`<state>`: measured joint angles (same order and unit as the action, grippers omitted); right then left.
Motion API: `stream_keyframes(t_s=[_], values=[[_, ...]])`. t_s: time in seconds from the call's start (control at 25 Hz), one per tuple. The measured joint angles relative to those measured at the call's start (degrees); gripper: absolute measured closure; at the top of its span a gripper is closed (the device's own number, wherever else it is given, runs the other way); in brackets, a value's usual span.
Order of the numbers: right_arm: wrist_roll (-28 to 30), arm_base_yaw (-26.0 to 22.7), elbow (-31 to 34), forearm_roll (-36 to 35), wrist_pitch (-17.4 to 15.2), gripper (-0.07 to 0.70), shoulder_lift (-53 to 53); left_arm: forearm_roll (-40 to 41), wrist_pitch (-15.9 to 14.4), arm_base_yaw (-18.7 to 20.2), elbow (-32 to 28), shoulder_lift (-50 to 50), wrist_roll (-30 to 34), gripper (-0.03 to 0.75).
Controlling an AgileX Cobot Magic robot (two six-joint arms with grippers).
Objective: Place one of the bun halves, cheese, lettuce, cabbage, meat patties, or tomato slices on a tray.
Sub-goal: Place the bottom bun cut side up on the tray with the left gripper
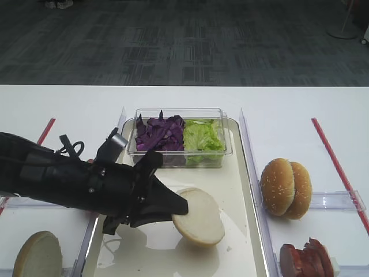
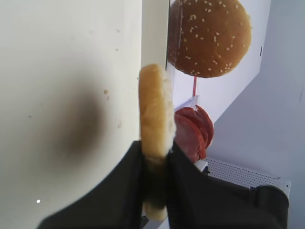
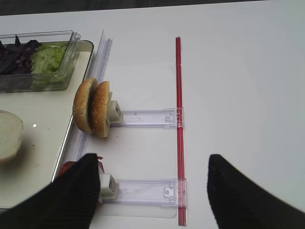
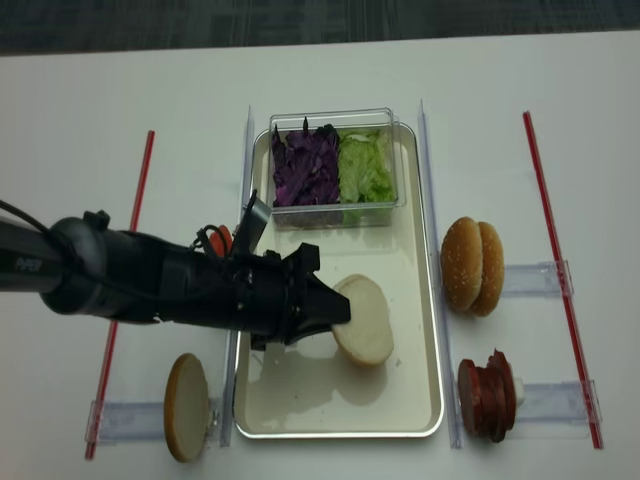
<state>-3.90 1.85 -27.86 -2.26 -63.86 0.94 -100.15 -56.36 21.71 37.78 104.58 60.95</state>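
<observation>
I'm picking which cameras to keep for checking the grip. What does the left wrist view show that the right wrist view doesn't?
Only the left wrist view shows the left gripper shut on the bun half, held edge-on above the tray, with a shadow beneath.

Only the right wrist view shows the right gripper open over the table, the clear tub holding cabbage and lettuce, and the red strip.

Both show the sesame buns, the bun half and the tray.
</observation>
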Motion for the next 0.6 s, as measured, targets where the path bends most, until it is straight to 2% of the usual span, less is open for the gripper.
stream_keyframes(t_s=[0.16,0.28,0.6], values=[[0.0,0.0,0.0,0.0,0.0,0.126,0.0,0.95,0.93,0.0,0.0,0.0,0.0,0.629],[0.0,0.0,0.0,0.0,0.0,0.126,0.0,3.38,3.15,0.0,0.0,0.0,-0.81,0.629],[0.0,0.0,0.0,0.0,0.0,0.127,0.0,4.43,5.18,0.0,0.0,0.0,-1.17,0.629]])
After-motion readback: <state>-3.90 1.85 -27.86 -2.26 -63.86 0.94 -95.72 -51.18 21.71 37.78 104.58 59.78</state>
